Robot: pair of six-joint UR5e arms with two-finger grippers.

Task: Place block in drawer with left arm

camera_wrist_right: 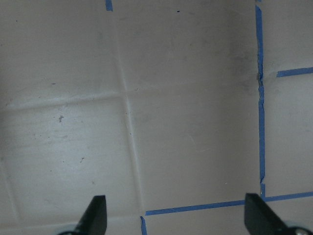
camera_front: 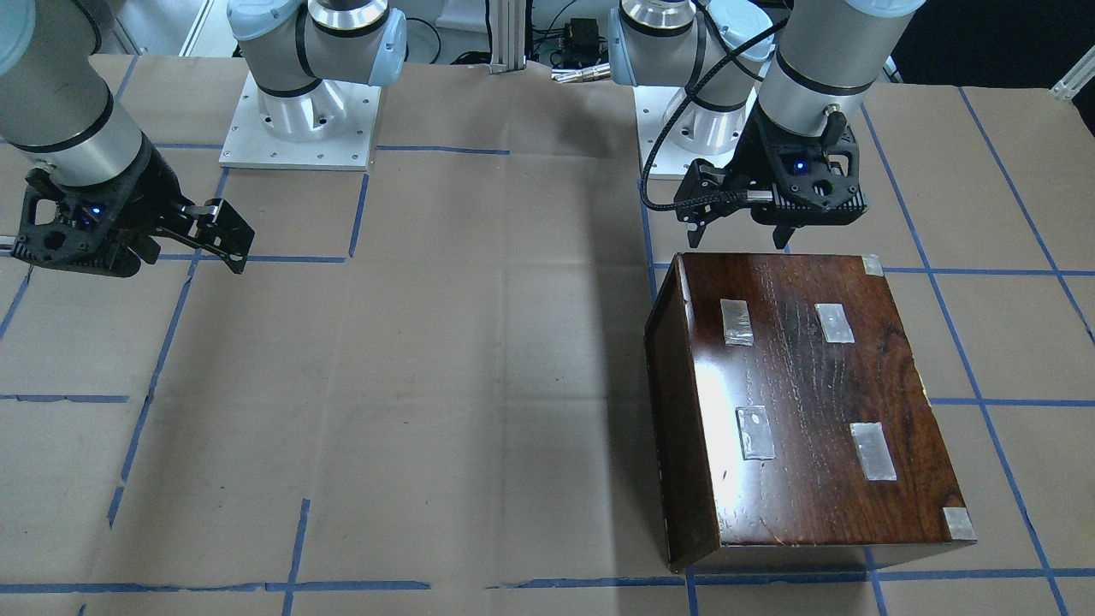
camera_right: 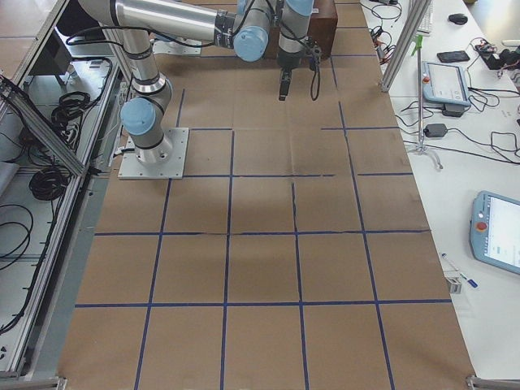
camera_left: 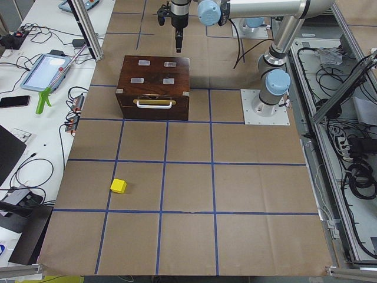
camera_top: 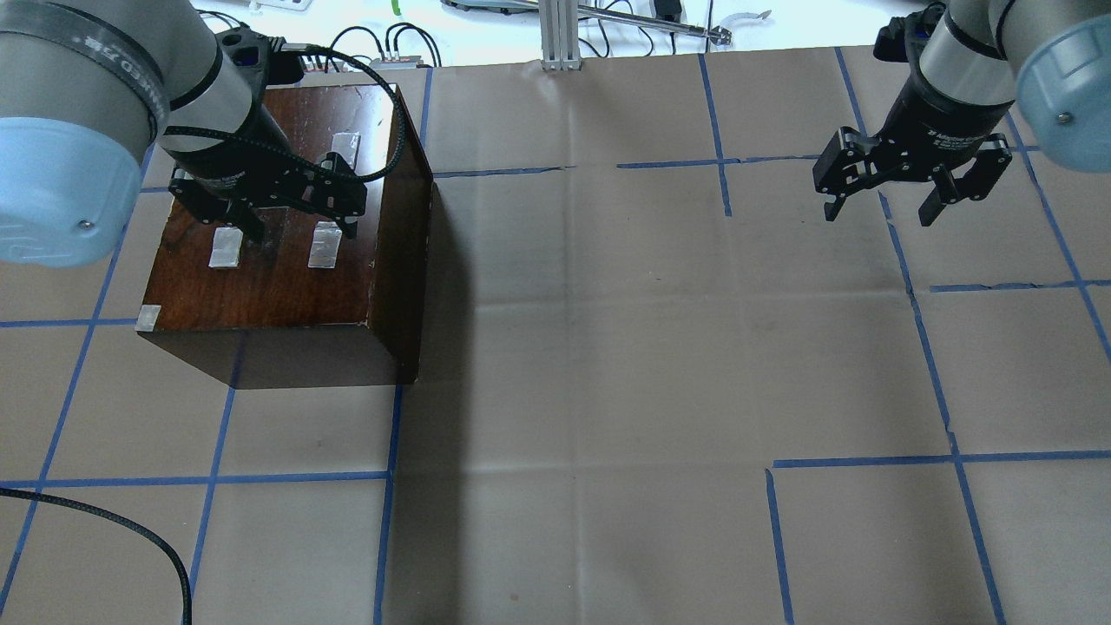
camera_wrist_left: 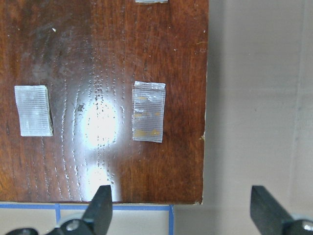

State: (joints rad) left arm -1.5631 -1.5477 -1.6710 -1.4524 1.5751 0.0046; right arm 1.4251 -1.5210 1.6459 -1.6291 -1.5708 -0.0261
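The yellow block (camera_left: 118, 186) shows only in the exterior left view, alone on the brown paper, far from the box on the side its drawer front faces. The glossy dark-brown box (camera_top: 286, 252) stands at the table's left. Its drawer (camera_left: 154, 109) is shut, with a pale handle across the front. My left gripper (camera_top: 291, 213) hangs open and empty just above the box's top; in its wrist view (camera_wrist_left: 181, 210) the jaws stand wide over the box's corner. My right gripper (camera_top: 881, 204) is open and empty above bare paper.
Blue tape lines (camera_top: 391, 477) grid the brown paper table cover. Pale tape patches (camera_front: 757, 432) are stuck on the box top. A loose black cable (camera_top: 130, 529) hangs from my left arm. Benches with tablets and cables (camera_left: 47, 68) flank the table.
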